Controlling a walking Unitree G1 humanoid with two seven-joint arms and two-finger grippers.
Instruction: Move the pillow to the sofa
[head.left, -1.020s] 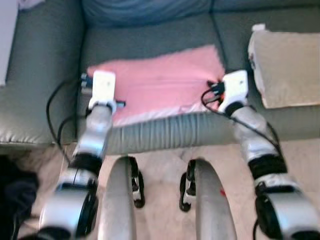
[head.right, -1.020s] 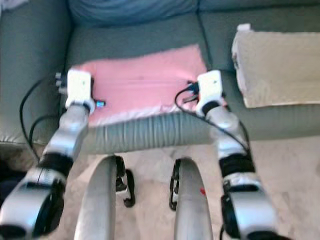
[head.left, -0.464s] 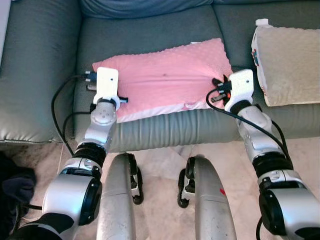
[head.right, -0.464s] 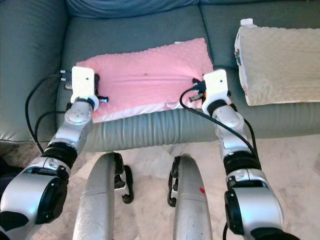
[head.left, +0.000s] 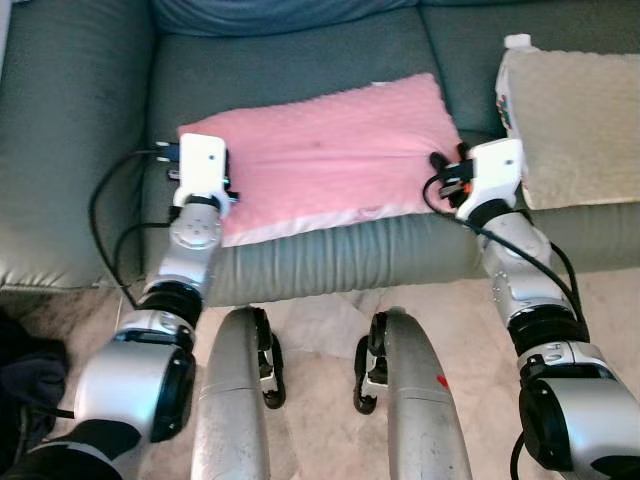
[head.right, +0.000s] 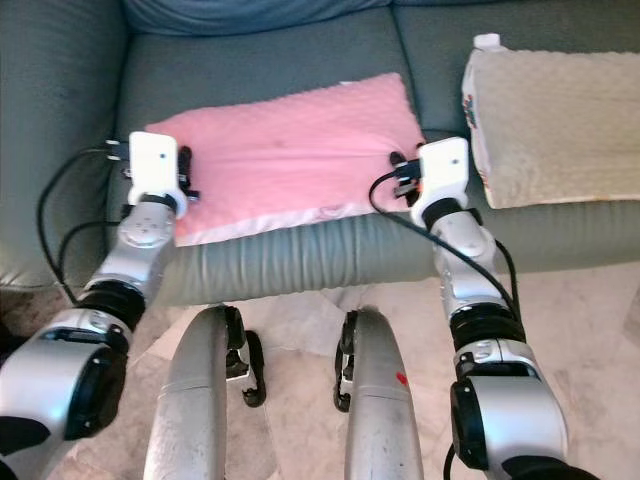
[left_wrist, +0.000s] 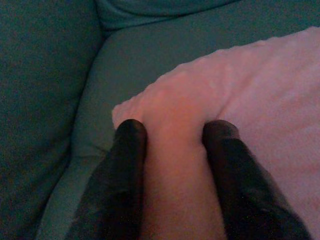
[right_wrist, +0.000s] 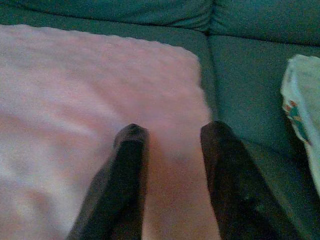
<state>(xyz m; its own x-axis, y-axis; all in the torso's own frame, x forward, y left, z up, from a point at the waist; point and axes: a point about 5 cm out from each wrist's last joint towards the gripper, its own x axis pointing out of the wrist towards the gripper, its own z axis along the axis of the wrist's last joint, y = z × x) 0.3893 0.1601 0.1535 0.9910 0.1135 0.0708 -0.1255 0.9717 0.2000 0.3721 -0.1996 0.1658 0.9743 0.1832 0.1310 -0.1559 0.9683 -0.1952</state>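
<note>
pillow (head.left: 325, 150): lay flat on sofa (head.left: 90, 150) seat
left tool (left_wrist: 172, 132): I saw it open over a corner
right tool (right_wrist: 170, 135): fingers straddled the other edge (grip looked open)
step: placing; next I'd draw both back

You'll find no legible text, label, brand, number or sign on anything in these views.

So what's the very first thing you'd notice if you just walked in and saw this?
The big pink pillow lying flat on the grey-green sofa seat jumps out first. The robot's left gripper and right gripper are each at one end of it, fingers open on the soft fabric. Beside it, on the next seat to the robot's right, lies a beige pillow.
</note>
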